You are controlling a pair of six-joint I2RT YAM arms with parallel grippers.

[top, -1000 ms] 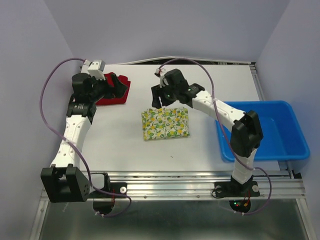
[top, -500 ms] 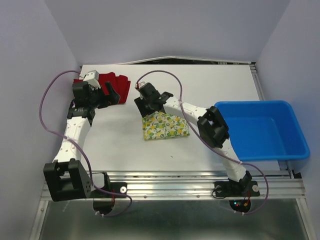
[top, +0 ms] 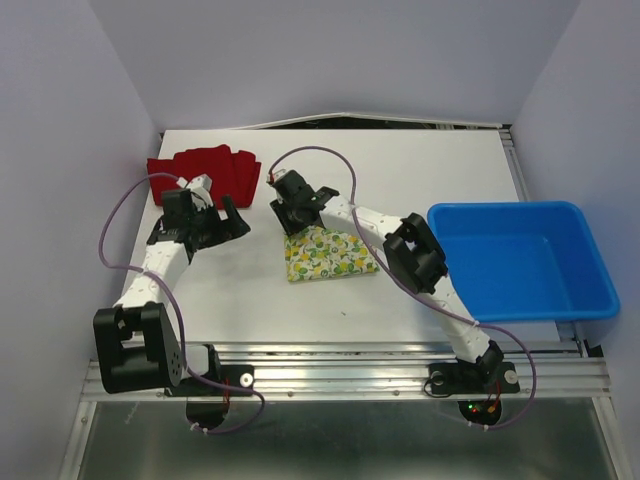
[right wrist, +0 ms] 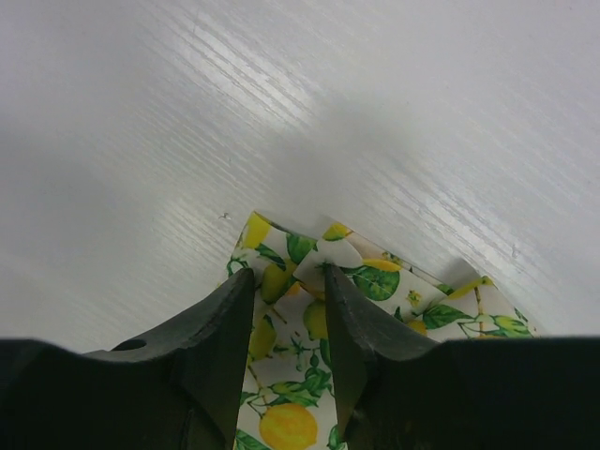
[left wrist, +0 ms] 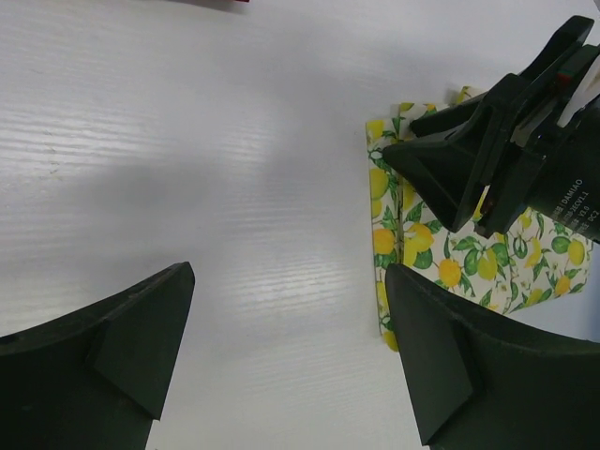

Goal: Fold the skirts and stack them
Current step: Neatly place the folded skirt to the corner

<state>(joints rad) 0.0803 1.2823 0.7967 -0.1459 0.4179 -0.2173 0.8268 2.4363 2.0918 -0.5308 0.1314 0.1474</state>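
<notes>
Pulled back from the red skirt (top: 205, 168), now beyond them, the left jaws hang wide open over the white desk (top: 430, 170) while the right jaws close on a corner of the lemon skirt (top: 335, 258).

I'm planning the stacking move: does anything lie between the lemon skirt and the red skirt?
Nothing lies on the table between lemon skirt and red skirt; the open left gripper hangs near that path.

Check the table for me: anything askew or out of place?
Nothing damaged. The lemon skirt is folded, but its layers sit stepped at the far corner. The red skirt lies folded at the far left, apart from it and not stacked.
</notes>
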